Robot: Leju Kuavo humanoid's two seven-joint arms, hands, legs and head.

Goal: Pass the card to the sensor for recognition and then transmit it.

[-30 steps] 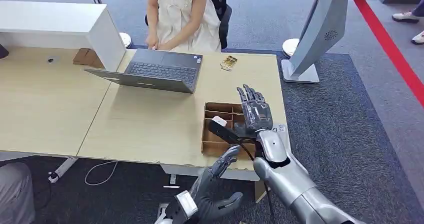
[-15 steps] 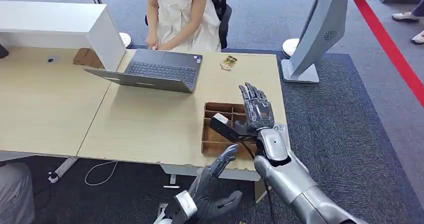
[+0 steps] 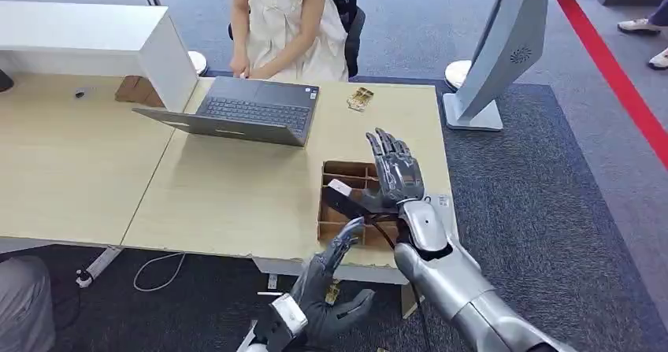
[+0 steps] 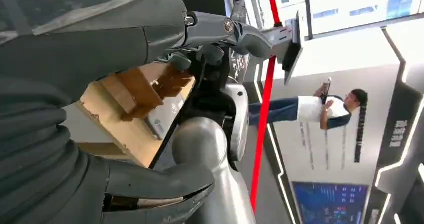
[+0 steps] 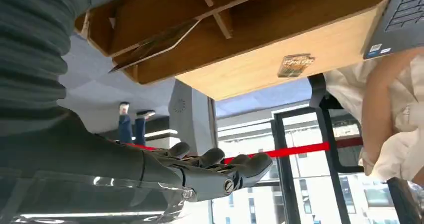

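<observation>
A dark camera (image 3: 343, 197) with a white end is mounted at the wrist of my right hand (image 3: 396, 176), whose fingers are spread and point away from me. It hovers over the brown divided cardboard box (image 3: 335, 227) at the near edge of the table (image 3: 228, 202). My left hand (image 3: 329, 285) reaches up from below the table edge with its fingers apart, one fingertip (image 3: 352, 227) just under the camera. In the right wrist view a thin flat piece shows edge-on beside the box (image 5: 165, 13). The left wrist view shows my left hand (image 4: 100, 108) holding nothing.
An open laptop (image 3: 248, 112) stands at the table's far side, with a seated person in white (image 3: 287, 21) behind it. A small gold item (image 3: 360, 98) lies near the far right corner. A white kiosk stand (image 3: 496, 53) rises to the right; a white cabinet (image 3: 94, 29) is at left.
My right hand has shifted slightly left and away. My left hand has risen, its fingertip now close under the right wrist camera.
</observation>
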